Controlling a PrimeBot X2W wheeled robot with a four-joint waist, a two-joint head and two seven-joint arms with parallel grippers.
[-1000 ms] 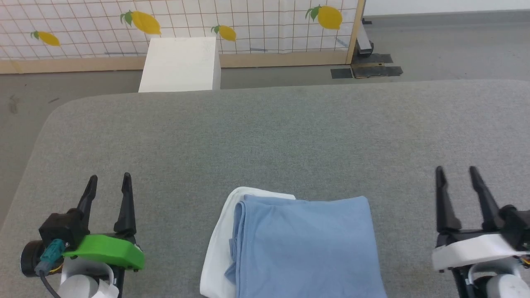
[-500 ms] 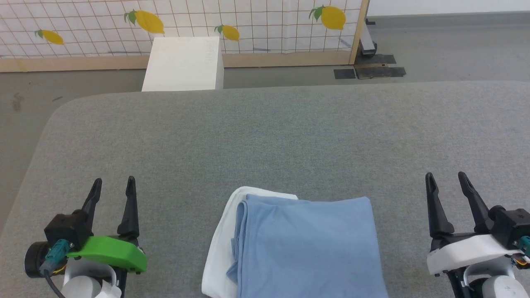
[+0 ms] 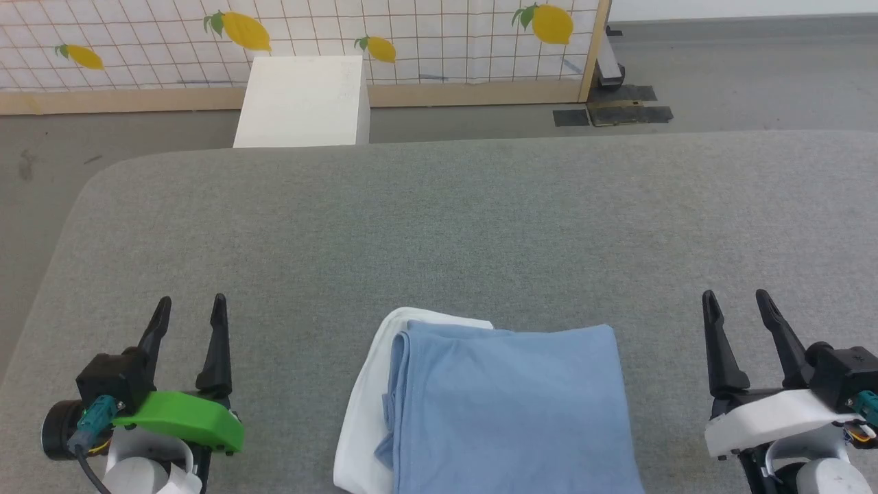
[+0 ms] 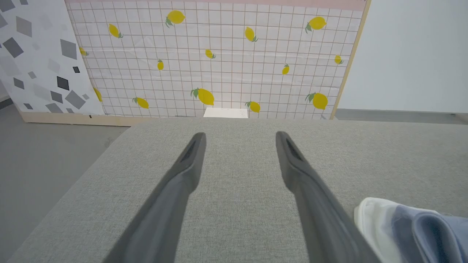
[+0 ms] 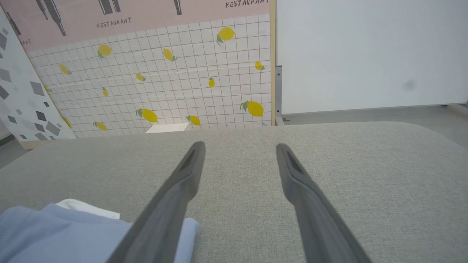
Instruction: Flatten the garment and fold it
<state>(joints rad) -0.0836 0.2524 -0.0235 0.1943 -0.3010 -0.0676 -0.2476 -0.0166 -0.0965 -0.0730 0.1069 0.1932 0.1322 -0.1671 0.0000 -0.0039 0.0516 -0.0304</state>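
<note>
The garment [image 3: 507,412], a light blue shirt with a white layer showing along its left edge, lies folded into a compact rectangle at the near middle of the grey padded table [image 3: 439,226]. My left gripper [image 3: 192,303] stands open to its left, well apart from it, nothing between the fingers. My right gripper [image 3: 735,298] stands open to its right, also empty and clear of the cloth. A folded corner of the garment [image 4: 413,230] shows at the lower right of the left wrist view, and the garment [image 5: 62,233] lies at the lower left of the right wrist view.
A white rectangular box [image 3: 302,103] stands on the floor beyond the table's far edge. Behind it runs a lemon-patterned tiled panel [image 3: 411,34] with a wooden base. The table's left corner [image 3: 96,185] is rounded, with grey floor [image 3: 34,171] beside it.
Both grippers have stayed more or less in place. The picture has shifted slightly. The garment lies as before.
</note>
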